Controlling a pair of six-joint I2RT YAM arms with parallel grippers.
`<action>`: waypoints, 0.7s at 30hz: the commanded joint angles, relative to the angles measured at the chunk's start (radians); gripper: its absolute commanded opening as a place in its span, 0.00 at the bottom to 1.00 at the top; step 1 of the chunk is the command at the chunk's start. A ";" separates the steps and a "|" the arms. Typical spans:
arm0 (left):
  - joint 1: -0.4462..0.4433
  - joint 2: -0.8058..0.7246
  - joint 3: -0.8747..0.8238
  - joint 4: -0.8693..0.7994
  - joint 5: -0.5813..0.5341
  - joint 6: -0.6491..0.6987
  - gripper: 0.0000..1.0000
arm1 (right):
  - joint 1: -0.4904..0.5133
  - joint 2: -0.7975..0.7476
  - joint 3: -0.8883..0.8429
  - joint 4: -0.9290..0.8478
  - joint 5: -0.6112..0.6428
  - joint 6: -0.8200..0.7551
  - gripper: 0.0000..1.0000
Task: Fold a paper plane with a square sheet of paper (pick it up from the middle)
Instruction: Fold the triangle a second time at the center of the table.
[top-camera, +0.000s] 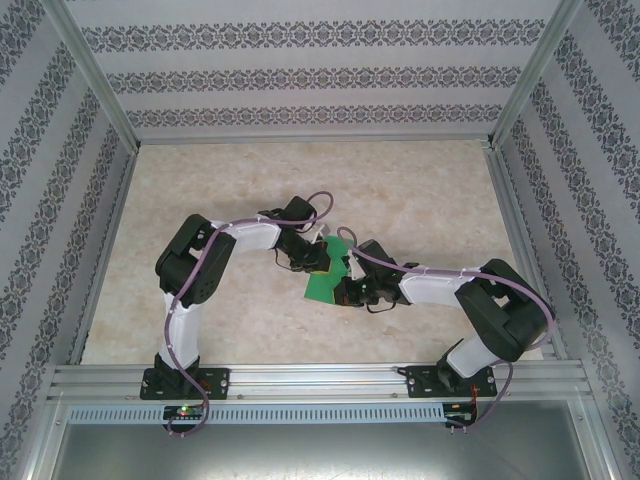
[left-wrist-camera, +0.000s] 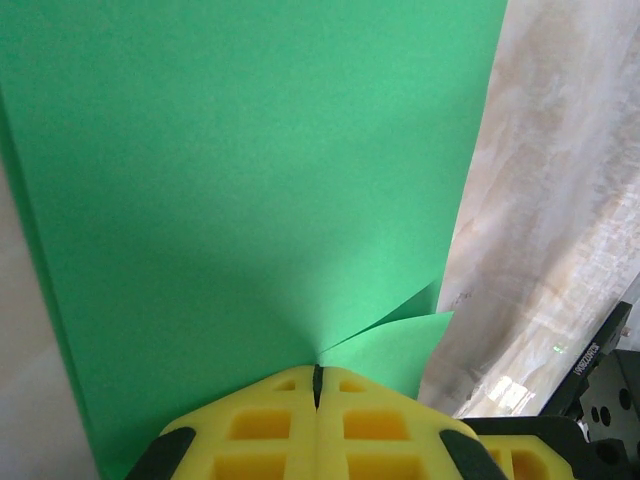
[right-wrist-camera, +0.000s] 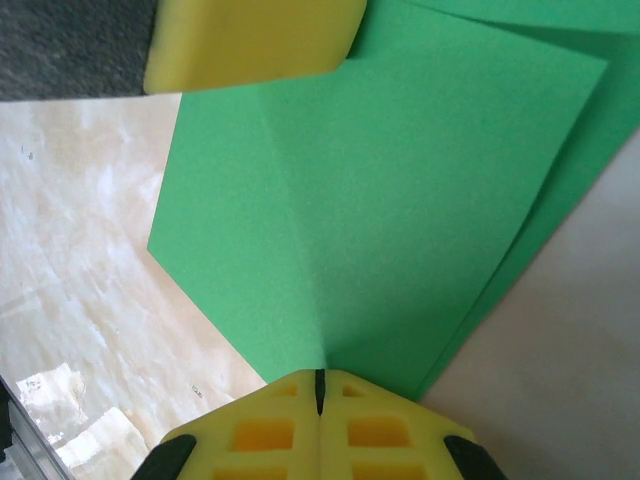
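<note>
Green square sheet of paper (top-camera: 322, 285) mid marbled table (top-camera: 430, 190), partly folded (second layer peeks out beneath). Left gripper (left-wrist-camera: 318, 385) clamped shut on one edge, right gripper (right-wrist-camera: 320, 385) pinched on opposite edge. Sheet extends straight ahead of each, arms equally near. Crease runs away from right jaws. Overhead, wrists hide most of sheet; I can't tell if it touches table.

There's a tiny line of white letters on a black robot part (left-wrist-camera: 603, 392), low on the rt, but it's too small & blurry to read.
</note>
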 joint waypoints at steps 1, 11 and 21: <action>0.064 0.026 -0.019 -0.020 -0.141 0.038 0.05 | 0.026 0.042 -0.055 -0.165 0.011 0.003 0.00; 0.101 0.011 0.016 -0.053 -0.146 0.070 0.05 | 0.026 0.040 -0.049 -0.166 0.001 -0.002 0.00; 0.101 -0.078 0.070 -0.095 -0.132 0.069 0.06 | 0.025 0.056 -0.014 -0.170 -0.023 -0.015 0.00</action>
